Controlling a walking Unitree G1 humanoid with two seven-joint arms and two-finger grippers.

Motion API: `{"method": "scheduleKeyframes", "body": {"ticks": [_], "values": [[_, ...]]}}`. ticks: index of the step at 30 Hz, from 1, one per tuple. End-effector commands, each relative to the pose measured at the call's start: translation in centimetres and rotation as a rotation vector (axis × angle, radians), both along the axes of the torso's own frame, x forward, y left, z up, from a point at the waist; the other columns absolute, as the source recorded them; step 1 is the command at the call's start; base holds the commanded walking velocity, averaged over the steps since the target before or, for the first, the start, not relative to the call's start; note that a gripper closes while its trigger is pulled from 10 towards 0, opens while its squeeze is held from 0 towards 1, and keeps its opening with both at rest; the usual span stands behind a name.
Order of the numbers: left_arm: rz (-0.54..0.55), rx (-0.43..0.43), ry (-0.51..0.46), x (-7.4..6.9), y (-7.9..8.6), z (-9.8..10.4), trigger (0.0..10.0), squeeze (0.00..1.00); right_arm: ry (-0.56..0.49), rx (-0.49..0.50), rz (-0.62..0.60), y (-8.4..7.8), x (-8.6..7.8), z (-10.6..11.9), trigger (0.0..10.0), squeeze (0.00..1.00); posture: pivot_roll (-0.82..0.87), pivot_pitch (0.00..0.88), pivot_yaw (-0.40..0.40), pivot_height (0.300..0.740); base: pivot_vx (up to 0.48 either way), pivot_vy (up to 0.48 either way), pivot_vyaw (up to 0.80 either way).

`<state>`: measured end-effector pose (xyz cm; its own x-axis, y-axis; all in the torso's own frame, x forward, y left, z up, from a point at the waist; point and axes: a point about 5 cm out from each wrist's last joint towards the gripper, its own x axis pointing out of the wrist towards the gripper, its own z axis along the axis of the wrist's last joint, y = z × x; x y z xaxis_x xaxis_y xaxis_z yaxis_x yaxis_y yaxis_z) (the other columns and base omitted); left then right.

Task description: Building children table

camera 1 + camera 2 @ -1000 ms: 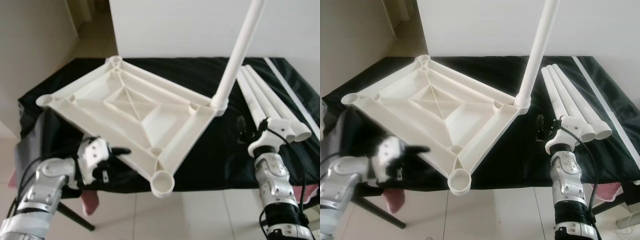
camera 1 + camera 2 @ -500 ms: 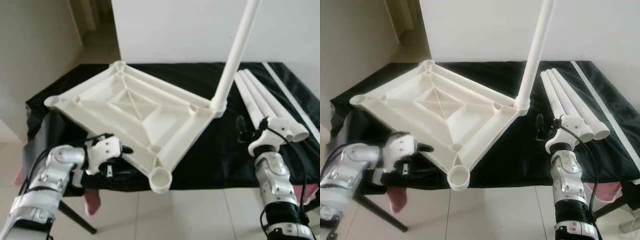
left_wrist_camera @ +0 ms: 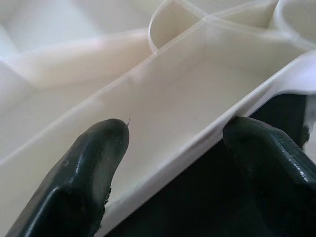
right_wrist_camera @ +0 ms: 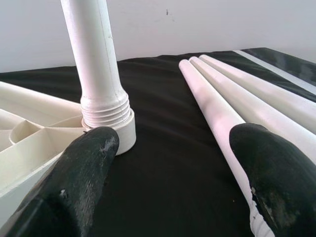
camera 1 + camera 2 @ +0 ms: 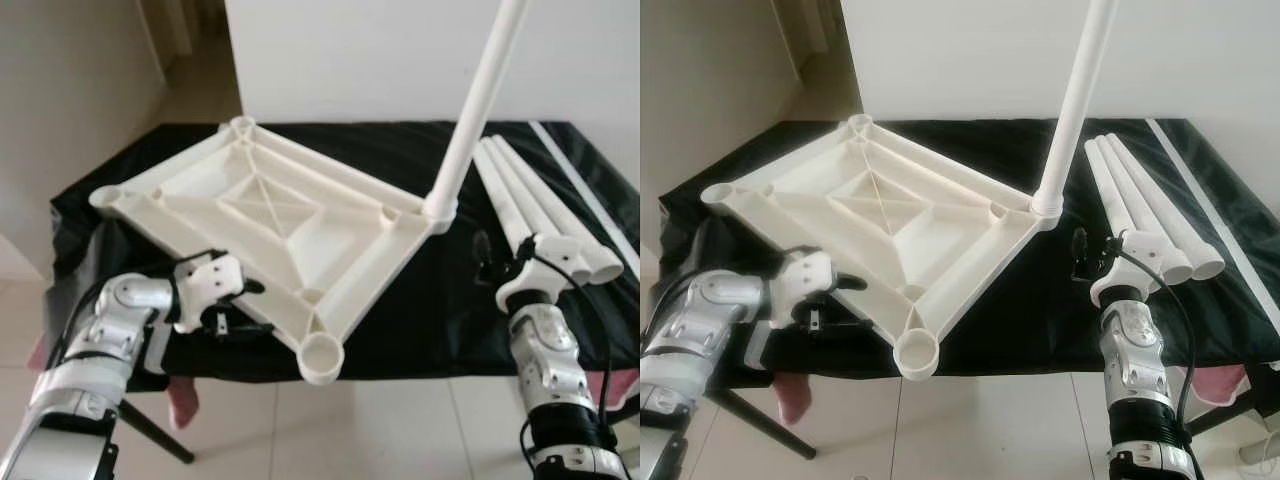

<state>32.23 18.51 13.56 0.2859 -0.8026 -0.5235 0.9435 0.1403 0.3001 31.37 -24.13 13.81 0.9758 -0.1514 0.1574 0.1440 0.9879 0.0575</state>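
One tabletop (image 5: 270, 215), perhaps three loose legs (image 5: 520, 200)

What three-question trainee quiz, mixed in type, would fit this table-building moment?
1. True or false: one leg already stands in a corner socket of the tabletop.
2. How many loose legs lie on the black cloth?
3. The left pincer is: A) straddling the tabletop's edge, open; B) shut on a leg; C) raised over the wall.

Key: 1 true; 2 three; 3 A.
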Motion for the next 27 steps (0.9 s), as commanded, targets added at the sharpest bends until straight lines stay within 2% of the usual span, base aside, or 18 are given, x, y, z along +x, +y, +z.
{"method": "scheduleKeyframes", "body": {"ticks": [1,3,9,12,14,15,16,18,23,24,27], "values": [[0.186,-0.014,-0.141,1.2,0.4,0.4,10.0,0.0,0.005,0.005,0.003,0.1,0.1,-0.1,10.0,0.0,-0.01,0.037,0.024,0.74,0.0,0.0,0.0],[0.158,0.065,-0.118,1.4,0.5,0.1,10.0,0.0,-0.001,0.001,0.009,0.3,0.0,-0.1,10.0,0.0,-0.02,0.046,0.049,0.74,0.0,0.0,0.0],[0.181,0.161,-0.025,1.9,1.2,-0.6,10.0,0.0,-0.008,-0.003,0.007,0.5,-0.2,-0.1,10.0,0.0,-0.02,0.054,0.065,0.74,0.0,0.0,0.0],[0.305,0.197,0.037,2.8,2.0,-0.8,10.0,0.0,-0.015,-0.005,-0.004,0.5,-0.4,-0.1,10.0,0.0,-0.02,0.06,0.088,0.74,0.0,0.0,0.0],[0.346,0.195,0.052,3.0,2.2,-0.8,10.0,0.0,-0.02,0.001,-0.014,0.4,-0.5,-0.1,10.0,0.0,-0.02,0.06,0.102,0.74,0.0,0.0,0.0],[0.417,0.181,0.064,3.3,2.6,-0.9,10.0,0.0,-0.024,0.01,-0.03,0.4,-0.6,-0.2,10.0,0.0,-0.02,0.061,0.11,0.74,0.0,0.0,0.0],[0.417,0.181,0.064,3.3,2.6,-0.9,10.0,0.0,-0.024,0.01,-0.03,0.4,-0.6,-0.2,10.0,0.0,-0.02,0.061,0.11,0.74,0.0,0.0,0.0],[0.504,0.137,0.086,3.6,2.9,-1.0,10.0,0.0,-0.025,0.017,-0.031,0.7,-0.6,-0.3,10.0,0.0,-0.02,0.059,0.117,0.74,0.0,0.0,0.0],[0.577,0.093,0.09,3.7,3.1,-1.0,10.0,0.0,-0.025,0.021,-0.026,1.1,-0.7,-0.4,10.0,0.0,-0.01,0.059,0.116,0.74,0.0,0.0,0.0],[0.633,0.05,0.075,3.7,3.2,-1.0,10.0,0.0,-0.019,0.027,-0.021,1.3,-0.6,-0.5,10.0,0.0,0.0,0.063,0.103,0.74,0.0,0.0,0.0],[0.646,0.037,0.071,3.7,3.2,-1.1,10.0,0.0,-0.018,0.029,-0.018,1.4,-0.6,-0.6,10.0,0.0,0.0,0.062,0.097,0.74,0.0,0.0,0.0]]}}
